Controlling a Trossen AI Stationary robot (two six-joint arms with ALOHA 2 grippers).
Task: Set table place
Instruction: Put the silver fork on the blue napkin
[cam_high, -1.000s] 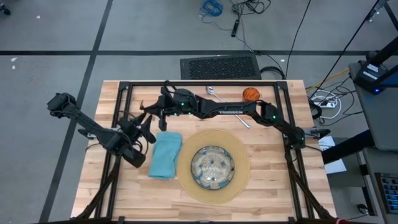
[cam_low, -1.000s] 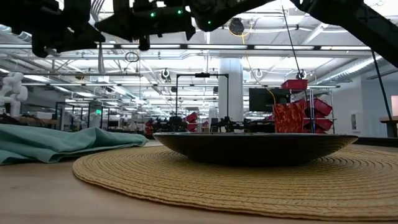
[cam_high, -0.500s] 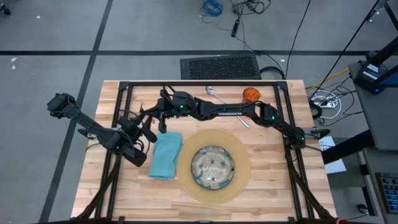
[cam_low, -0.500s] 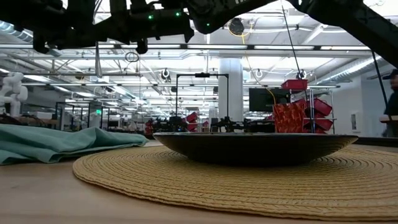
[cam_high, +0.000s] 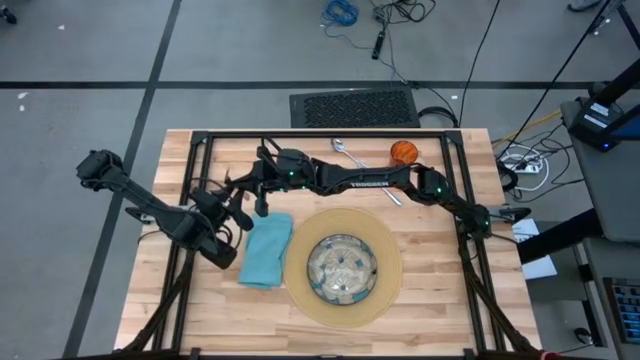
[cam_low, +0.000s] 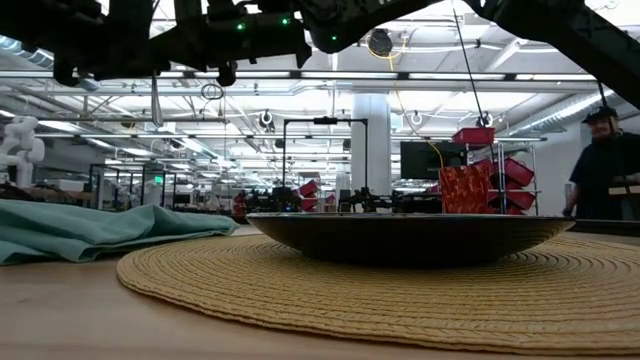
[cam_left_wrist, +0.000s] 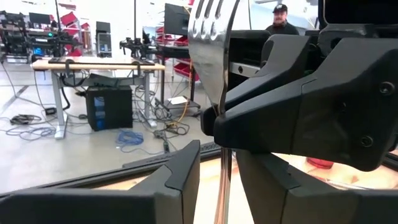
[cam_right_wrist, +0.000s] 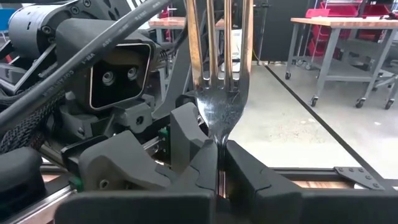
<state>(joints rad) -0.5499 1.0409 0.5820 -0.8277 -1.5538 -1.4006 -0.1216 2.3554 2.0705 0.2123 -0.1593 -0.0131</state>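
A silver fork (cam_right_wrist: 219, 74) stands upright above the table (cam_high: 440, 310), tines up, with my right gripper (cam_right_wrist: 218, 163) shut on it. This gripper reaches across to the far left (cam_high: 260, 183). My left gripper (cam_left_wrist: 219, 155) faces it from the left (cam_high: 238, 207), open. Its fingers stand on either side of the fork's handle (cam_left_wrist: 222, 186), below the right gripper, with a small gap on each side. The teal napkin (cam_high: 266, 248) lies beside the tan mat (cam_high: 385, 290), which carries the glass plate (cam_high: 342, 268). My right gripper pinches the fork's neck (cam_right_wrist: 219, 146), just under the tines, between its two fingers. The fingers come level from the table's right side and lie across the fork. The fork is lifted clear and upright, and its handle (cam_low: 155, 100) hangs below the fingers.
A spoon (cam_high: 340, 146) and an orange cup (cam_high: 403, 151) lie at the far edge. The spoon's handle lies partly under the right arm. Black frame rails (cam_high: 320, 133) border the table. A person (cam_low: 605, 165) stands in the room beyond.
A person has walked into the low view at its right. Both arms and the fork have stayed about where they were.
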